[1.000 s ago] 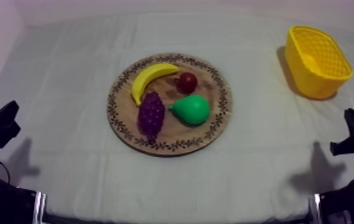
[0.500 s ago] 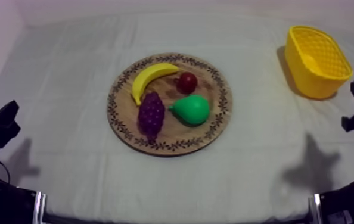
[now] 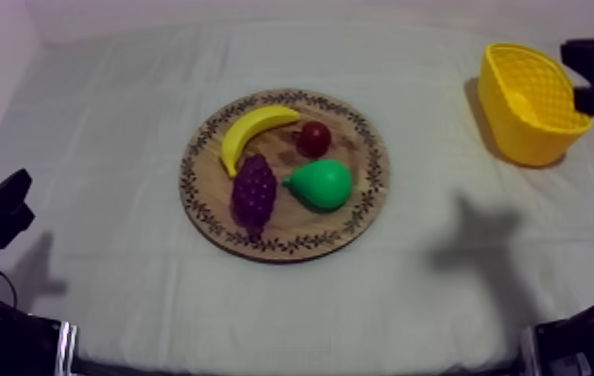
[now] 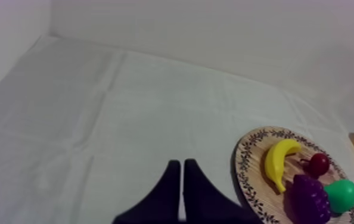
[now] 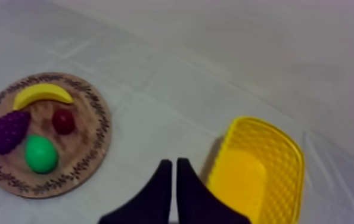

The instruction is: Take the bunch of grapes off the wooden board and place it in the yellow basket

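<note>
**Plainly, the grapes are not yet taken**

The grapes [image 3: 253,192] are seen lying flat on the board [image 3: 361,215], in its lower left part, just beside the banana [image 3: 253,132] and near the pear [image 3: 323,184]. The small red fruit [image 3: 313,137] is set above the pear. The fruit are laid side by side rather than piled, so each can be reached from above; the grapes' outer side is left open toward the board's rim.

The basket [image 3: 531,100] is stood mouth up at the upper right of the frame, well apart from the board, and nothing is seen inside it. It is judged to be placed within the right arm's reach.

The right hand [image 5: 170,162] is clenched on nothing, its fingers laid together, and is held above the table [image 3: 111,120] beside the basket. The left hand [image 4: 182,162], likewise clenched on nothing, is kept low at the lower left, off the board; it is judged to be parked.

Counted: one board, one basket, four fruit (one of each kind), two hands.
</note>
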